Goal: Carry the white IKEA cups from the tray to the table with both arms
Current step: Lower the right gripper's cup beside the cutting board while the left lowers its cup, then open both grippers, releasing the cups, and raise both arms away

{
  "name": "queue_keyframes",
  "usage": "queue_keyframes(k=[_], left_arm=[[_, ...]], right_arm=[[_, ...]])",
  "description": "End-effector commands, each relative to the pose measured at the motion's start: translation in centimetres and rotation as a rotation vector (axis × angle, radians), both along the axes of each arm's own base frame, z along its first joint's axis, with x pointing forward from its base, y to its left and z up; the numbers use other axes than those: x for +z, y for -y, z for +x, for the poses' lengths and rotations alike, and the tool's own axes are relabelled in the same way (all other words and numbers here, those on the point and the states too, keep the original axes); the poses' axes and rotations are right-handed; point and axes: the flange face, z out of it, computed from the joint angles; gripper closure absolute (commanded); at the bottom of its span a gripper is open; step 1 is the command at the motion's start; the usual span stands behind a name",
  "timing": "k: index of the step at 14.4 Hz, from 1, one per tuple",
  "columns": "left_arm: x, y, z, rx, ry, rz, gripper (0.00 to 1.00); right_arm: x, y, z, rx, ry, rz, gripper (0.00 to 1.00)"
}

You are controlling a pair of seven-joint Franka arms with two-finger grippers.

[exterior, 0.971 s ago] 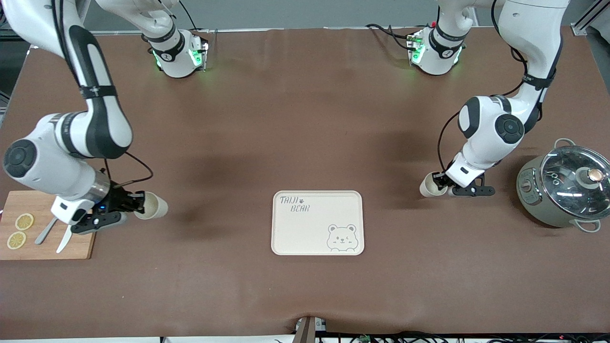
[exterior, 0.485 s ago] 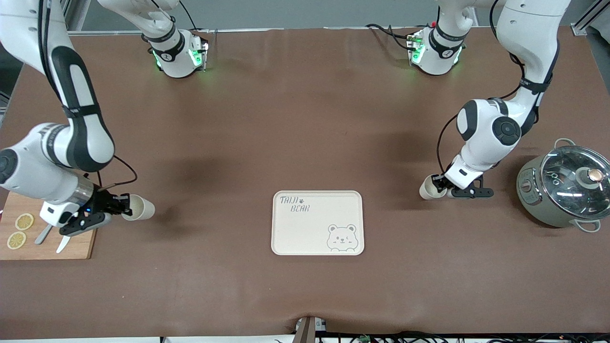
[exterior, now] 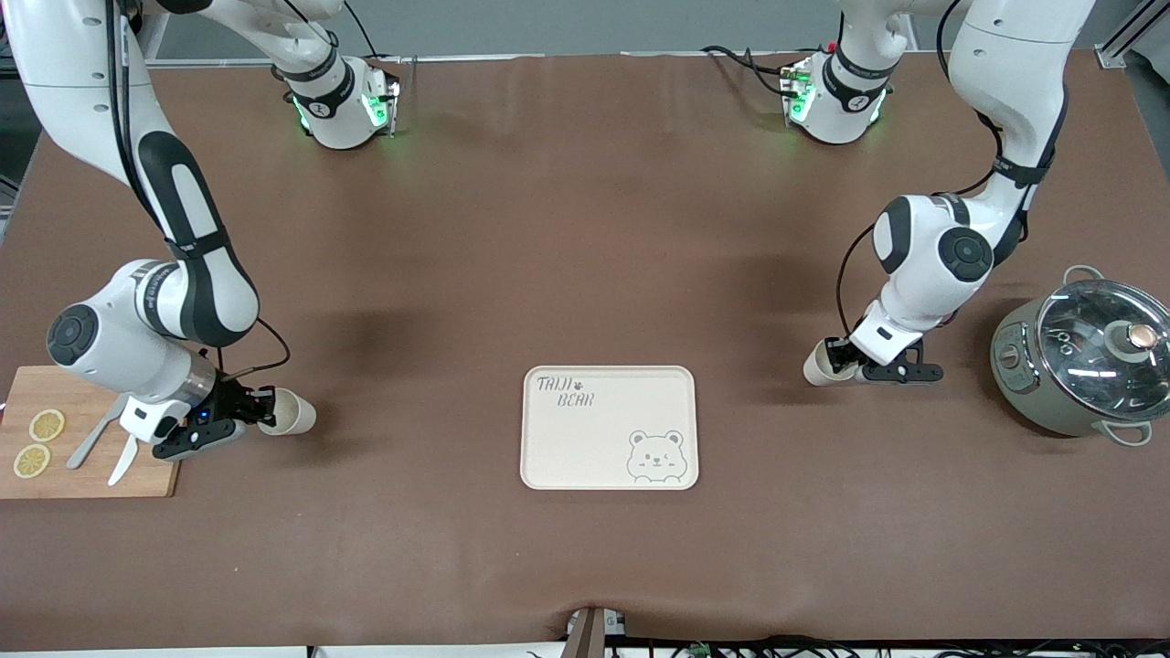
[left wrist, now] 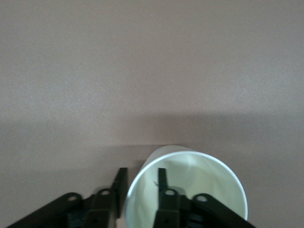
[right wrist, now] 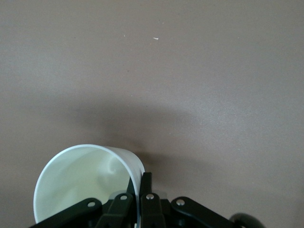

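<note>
One white cup [exterior: 294,413] hangs tilted from my right gripper [exterior: 259,409], low over the brown table beside the cutting board. In the right wrist view the right gripper [right wrist: 141,176] is shut on the cup's [right wrist: 80,183] rim wall. The second white cup [exterior: 817,367] is at the table beside the pot, toward the left arm's end. My left gripper [exterior: 841,359] is at its mouth. In the left wrist view the left gripper [left wrist: 141,172] straddles that cup's [left wrist: 206,183] wall, one finger inside and one outside, with gaps showing, so it is open.
A cream bear tray [exterior: 594,452] lies mid-table, nearer the front camera than both cups. A grey-green pot with a glass lid [exterior: 1083,366] stands at the left arm's end. A wooden cutting board [exterior: 87,475] with lemon slices and utensils lies at the right arm's end.
My right gripper swung with its cup toward the cutting board, then came back and sank lower. My left gripper and its cup dropped slightly.
</note>
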Motion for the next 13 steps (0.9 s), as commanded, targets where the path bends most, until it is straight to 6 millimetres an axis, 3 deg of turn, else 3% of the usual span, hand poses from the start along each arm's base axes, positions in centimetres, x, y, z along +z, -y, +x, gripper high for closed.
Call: queue_keyframes(k=[1, 9, 10, 11, 12, 13], left_arm=[[2.1, -0.2, -0.5, -0.013, 0.004, 0.01, 0.0], [11.7, -0.5, -1.1, -0.01, -0.076, 0.009, 0.0], [12.9, -0.5, -0.6, -0.008, -0.089, 0.008, 0.0], [14.9, -1.3, 0.5, 0.008, -0.094, 0.005, 0.0], [17.2, -1.8, 1.6, 0.018, -0.107, 0.006, 0.0], [19.7, -1.7, 2.5, 0.009, -0.123, 0.014, 0.0]], right_arm=[[-0.8, -0.6, -0.1, 0.009, 0.018, 0.018, 1.0], [-1.4, -0.9, 0.0, 0.009, 0.026, 0.019, 1.0], [-1.3, -1.0, 0.1, 0.007, 0.027, 0.019, 0.87], [-1.2, -0.9, 0.2, 0.003, 0.028, 0.019, 0.38], [-1.1, -0.9, 0.2, 0.003, 0.03, 0.02, 0.0], [-1.1, -0.8, 0.3, 0.002, 0.03, 0.02, 0.0]])
